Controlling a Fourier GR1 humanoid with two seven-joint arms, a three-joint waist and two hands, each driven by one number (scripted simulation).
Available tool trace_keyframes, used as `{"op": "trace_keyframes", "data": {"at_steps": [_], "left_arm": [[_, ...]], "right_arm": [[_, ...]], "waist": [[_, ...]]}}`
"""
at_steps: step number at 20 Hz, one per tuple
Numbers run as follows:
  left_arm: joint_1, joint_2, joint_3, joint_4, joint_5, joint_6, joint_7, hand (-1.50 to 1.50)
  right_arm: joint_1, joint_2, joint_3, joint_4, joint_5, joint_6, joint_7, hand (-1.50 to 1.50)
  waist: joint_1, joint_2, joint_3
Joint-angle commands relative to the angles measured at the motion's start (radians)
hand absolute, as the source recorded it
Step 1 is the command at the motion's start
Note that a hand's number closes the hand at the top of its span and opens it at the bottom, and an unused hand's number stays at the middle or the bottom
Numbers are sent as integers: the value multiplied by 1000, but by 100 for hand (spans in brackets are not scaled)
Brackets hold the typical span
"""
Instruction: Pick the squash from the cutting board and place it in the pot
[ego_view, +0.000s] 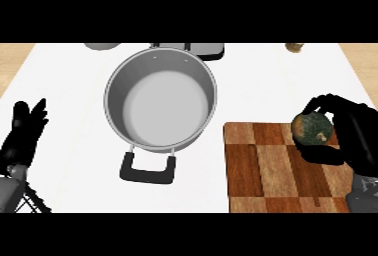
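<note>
- At the far left edge of the white bench (66, 80), the black left hand (24, 137) rests upright. Its fingers (31, 112) are straight and released, grasping nothing.
- Along the top edge, left of centre, a small round grey object (101, 46) is cut off by the view. What it is cannot be told.
- In the middle of the bench stands one large round steel pot (112, 95). Its pale grey floor shows whole from wall to wall, and the squash is not in it.
- The pot has two black handles: the near handle (149, 168) points toward the lower edge, and the far handle (205, 50) lies at the top edge.
- To the right of the pot, near it but apart, one rectangular wooden cutting board of light and dark brown checks (269, 170) lies flat.
- Over the board's upper right corner is one round, mottled dark green and brown squash (311, 128). Whether it touches the wood cannot be told.
- The black right hand (356, 142) is clenched on the squash. Its fingers (326, 102) curl over the top, and the thumb comes in from below.
- At the top edge, toward the right, there is one small brown object (295, 47), too small to name.
- Counted: two hands, one pot with two handles, one board, one squash, three unnamed objects, counting the grey, black-edged one behind the pot.
</note>
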Motion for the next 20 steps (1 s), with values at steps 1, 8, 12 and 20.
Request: {"op": "trace_keyframes", "data": {"at_steps": [1, 8, 12, 20], "left_arm": [[19, -8, -23, -32, -19, -4, -10, 0], [57, -23, -29, -71, -32, 15, -9, 0], [32, -24, -34, -78, -38, 22, 16, 0], [19, -33, -48, -60, -32, -3, 7, 0]], "right_arm": [[-89, 35, -42, -133, -143, -4, -50, 150], [-123, 50, 32, -443, -92, 97, 120, 150], [-304, 69, 61, -427, -154, 240, 265, 150], [-625, 228, 191, -220, -123, 373, 526, 150]], "waist": [[6, -10, 29], [5, -10, 28], [18, -6, 28], [30, -5, 27]]}}
